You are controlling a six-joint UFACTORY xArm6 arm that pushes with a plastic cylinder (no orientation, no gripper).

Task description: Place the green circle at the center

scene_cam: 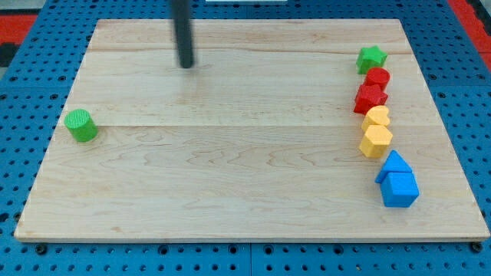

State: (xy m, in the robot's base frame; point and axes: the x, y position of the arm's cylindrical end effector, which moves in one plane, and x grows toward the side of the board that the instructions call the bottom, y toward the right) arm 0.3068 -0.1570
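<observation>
Nearest edge: the wooden worktop [230, 215] runs bare along the view's bottom, no block on that strip at all.
Blue pair: two blue blocks sit low at the view's right, a cube-like blue block [400, 189] touching a second blue block [393, 164] just above it.
Yellow pair: two again, a yellow hexagon-like block [376, 141] pressed against a smaller yellow block [377, 117].
Green circle: and here's the one that matters, the green circle [80, 125], a single ribbed cylinder alone near the view's left edge, well apart from the centre and from everything else.
Red pair: two red blocks, one red block [370, 98] touching another red block [377, 77], shapes hard to make out.
Green star: one green star [371, 58] caps the column at the view's top right.
Count: eight blocks in all, two green, two red, two yellow, two blue.
My tip: my tip [186, 66] stands near the view's top, left of centre, above and to the right of the green circle, touching nothing.
Tool: a bare rod with nothing to clench or release, so it grasps nothing.
Step in hand: I judge the approach comes first; swing round to the circle's left side, slightly below, then push steadily rightward through its middle so it doesn't roll off the tip.
</observation>
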